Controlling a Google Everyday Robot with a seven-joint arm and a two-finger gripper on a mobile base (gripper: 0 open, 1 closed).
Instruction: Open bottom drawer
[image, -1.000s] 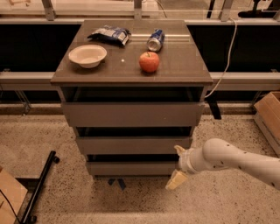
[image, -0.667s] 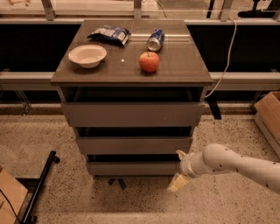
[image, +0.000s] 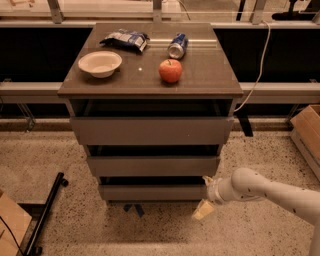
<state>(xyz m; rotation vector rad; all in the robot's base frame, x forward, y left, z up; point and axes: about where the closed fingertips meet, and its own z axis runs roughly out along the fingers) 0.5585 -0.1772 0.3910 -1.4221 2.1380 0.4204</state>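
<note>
The bottom drawer (image: 152, 192) is the slimmest grey-brown front, lowest of three in the cabinet, with a dark gap above it. It stands out slightly less than the drawers above. My gripper (image: 204, 195) is at the drawer front's right end, on a white arm coming in from the lower right. Its fingers are open, one fingertip (image: 206, 178) above the front's top right corner and the other (image: 202, 211) below it. I cannot tell whether they touch the panel.
The middle drawer (image: 152, 166) and top drawer (image: 150, 131) sit above. On the cabinet top are a white bowl (image: 100, 63), a chip bag (image: 125, 40), a can (image: 176, 45) and an apple (image: 170, 70). A cardboard box (image: 306, 131) stands right, a black bar (image: 46, 212) lies left.
The arm has sunk slightly and the gripper has stayed at the drawer's right end. The bottom drawer has not visibly moved.
</note>
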